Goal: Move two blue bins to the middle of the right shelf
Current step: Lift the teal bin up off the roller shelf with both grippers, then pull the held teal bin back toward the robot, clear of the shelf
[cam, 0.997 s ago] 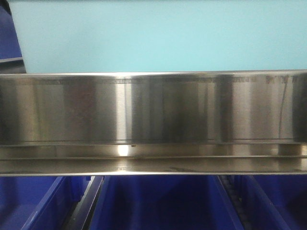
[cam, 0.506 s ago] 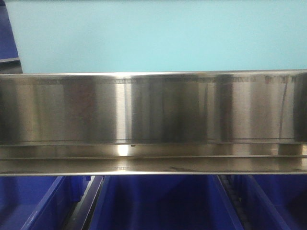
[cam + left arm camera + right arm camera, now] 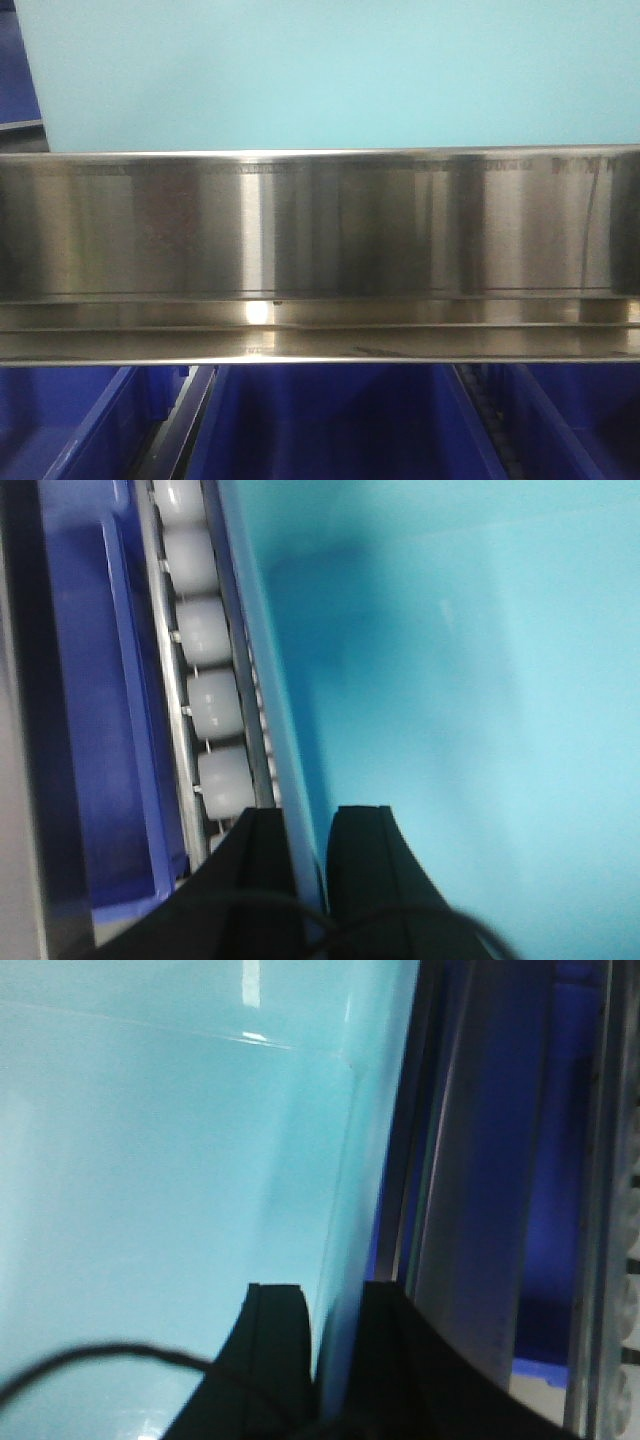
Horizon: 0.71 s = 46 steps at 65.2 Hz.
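At the top of the front view, the pale aqua bin (image 3: 320, 75) fills nearly the whole width. It has a smooth, matte plastic face, flat, with a straight left edge. Its lower edge is hidden behind the front rail (image 3: 320, 230) of the shelf tier, so I cannot tell whether it rests on the tier or hangs just above it. Only one aqua surface can be made out; whether a second bin is nested inside is not clear.

Left gripper (image 3: 308, 825): two black, blocky fingers closed to a narrow gap, one on each side of the bin's left wall, with the pale thickened rim pinched between them. Right gripper (image 3: 330, 1298): same hold on the opposite wall, one finger inside the tub and one outside. A thin dark cable (image 3: 100, 1352) loops across the near corner of that view.

The rail is a broad band of brushed stainless steel, with vertical streaks of glare and a stepped lip along its bottom.

Just left of the bin in the left wrist view is a track of white cylindrical rollers (image 3: 205, 660), running from near to far.

Below the rail sit dark royal-blue crates (image 3: 330, 420), side by side, glossy and slant-walled. More of the same dark blue shows outside each bin wall in both wrist views.
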Available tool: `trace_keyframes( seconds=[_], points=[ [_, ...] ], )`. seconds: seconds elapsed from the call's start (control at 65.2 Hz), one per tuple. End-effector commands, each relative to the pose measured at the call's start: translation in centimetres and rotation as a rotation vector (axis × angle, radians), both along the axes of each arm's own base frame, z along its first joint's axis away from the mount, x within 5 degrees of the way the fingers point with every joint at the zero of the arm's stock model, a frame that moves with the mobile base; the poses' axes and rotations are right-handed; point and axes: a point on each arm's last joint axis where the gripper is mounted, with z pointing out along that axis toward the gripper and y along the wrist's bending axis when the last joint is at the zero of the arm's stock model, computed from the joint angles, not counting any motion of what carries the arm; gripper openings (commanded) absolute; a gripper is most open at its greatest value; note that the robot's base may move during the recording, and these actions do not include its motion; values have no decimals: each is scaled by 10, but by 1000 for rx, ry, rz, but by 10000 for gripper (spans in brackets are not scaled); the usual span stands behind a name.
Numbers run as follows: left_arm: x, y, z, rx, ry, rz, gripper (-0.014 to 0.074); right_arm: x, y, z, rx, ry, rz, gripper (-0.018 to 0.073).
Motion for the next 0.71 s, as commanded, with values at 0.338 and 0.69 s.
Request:
trace_keyframes(
  seconds=[0.338, 0.69],
  points=[
    [-37, 21, 121, -235, -349, -17, -111, -27, -10, 117, 116, -454, -2, -151],
    [-46, 27, 140, -286, -417, -21, -111, -38, -14, 153, 151, -566, -3, -151]
  ],
)
